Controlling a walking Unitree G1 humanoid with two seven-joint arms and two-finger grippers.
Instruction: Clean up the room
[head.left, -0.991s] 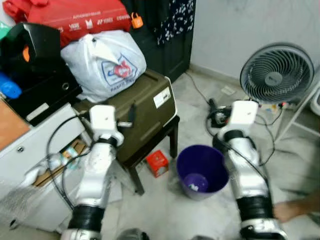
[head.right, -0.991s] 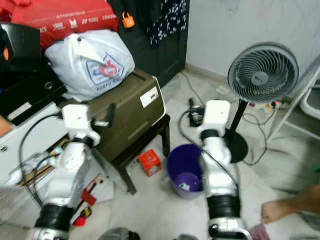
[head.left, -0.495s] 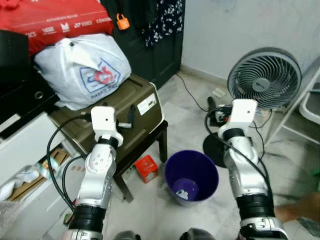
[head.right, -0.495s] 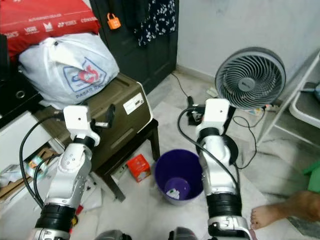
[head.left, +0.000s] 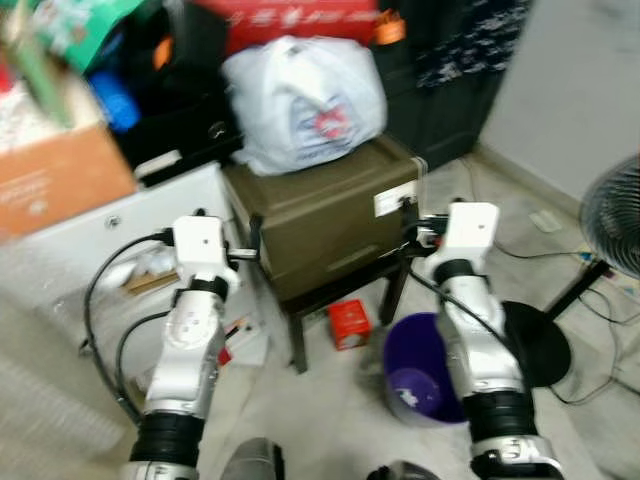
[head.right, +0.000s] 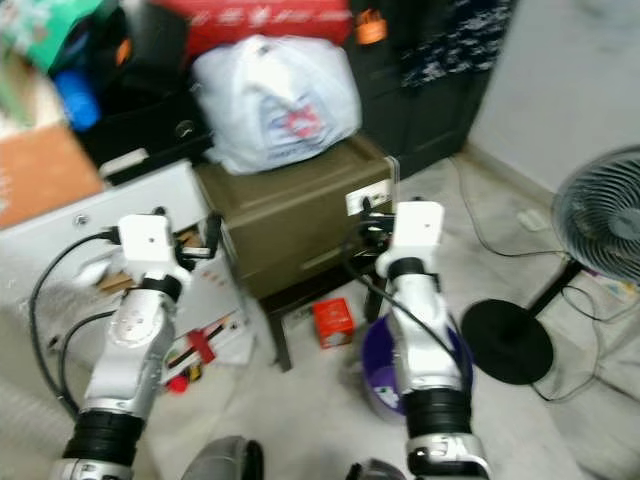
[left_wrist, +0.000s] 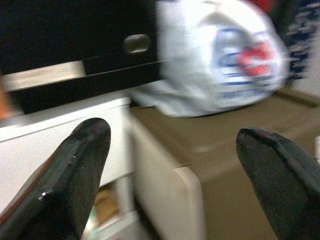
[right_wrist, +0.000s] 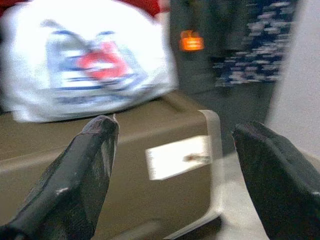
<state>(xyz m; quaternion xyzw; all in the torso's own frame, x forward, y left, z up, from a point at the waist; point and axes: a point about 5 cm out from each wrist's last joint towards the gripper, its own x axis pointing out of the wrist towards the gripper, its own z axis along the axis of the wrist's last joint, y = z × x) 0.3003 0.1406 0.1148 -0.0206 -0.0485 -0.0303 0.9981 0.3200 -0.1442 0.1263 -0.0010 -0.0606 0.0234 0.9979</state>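
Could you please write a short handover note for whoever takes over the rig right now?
Left gripper: open, empty, raised toward the olive box.
Right gripper: open, empty, facing the same box and the white plastic bag on top of it.
Purple bin stands on the floor by the right arm, with a scrap inside.
Small red box lies on the floor under the stool; more clutter lies by the white cabinet.
Nothing is held; tidying remains.
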